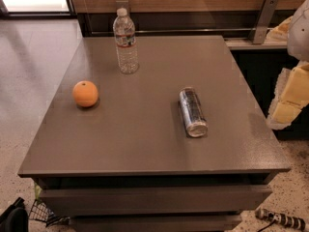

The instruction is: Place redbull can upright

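Note:
The redbull can lies on its side on the grey table, right of the middle. It is silver with dark panels, and one shiny silver end faces the front edge. My gripper, white and pale yellow, hangs at the right edge of the view, beyond the table's right side. It is well apart from the can and holds nothing that I can see.
A clear plastic water bottle with a white cap stands upright at the back of the table. An orange sits at the left. A dark counter and a metal post lie behind at the right. Speckled floor surrounds the table.

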Controlling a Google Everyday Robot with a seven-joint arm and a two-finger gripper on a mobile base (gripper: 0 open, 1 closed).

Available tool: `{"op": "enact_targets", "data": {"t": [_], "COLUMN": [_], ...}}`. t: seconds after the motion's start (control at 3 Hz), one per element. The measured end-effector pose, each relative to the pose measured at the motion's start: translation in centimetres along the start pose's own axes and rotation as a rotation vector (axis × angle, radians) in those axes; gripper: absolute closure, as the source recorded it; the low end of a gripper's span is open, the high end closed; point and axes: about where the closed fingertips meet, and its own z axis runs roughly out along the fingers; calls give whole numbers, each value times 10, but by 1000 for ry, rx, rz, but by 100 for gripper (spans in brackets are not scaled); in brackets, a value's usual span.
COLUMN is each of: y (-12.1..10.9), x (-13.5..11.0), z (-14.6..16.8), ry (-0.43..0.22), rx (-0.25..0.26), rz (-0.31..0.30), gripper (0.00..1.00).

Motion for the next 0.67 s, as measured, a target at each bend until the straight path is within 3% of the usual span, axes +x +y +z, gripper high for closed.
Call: {"op": "enact_targets", "data": {"t": [0.33,0.67], "y": [-1,-4], "x": [-2,-11], "z": [-1,0], "ry": [-7,-62], "rx": [-1,-38], "rz": [7,73], "gripper": [0,0]}}
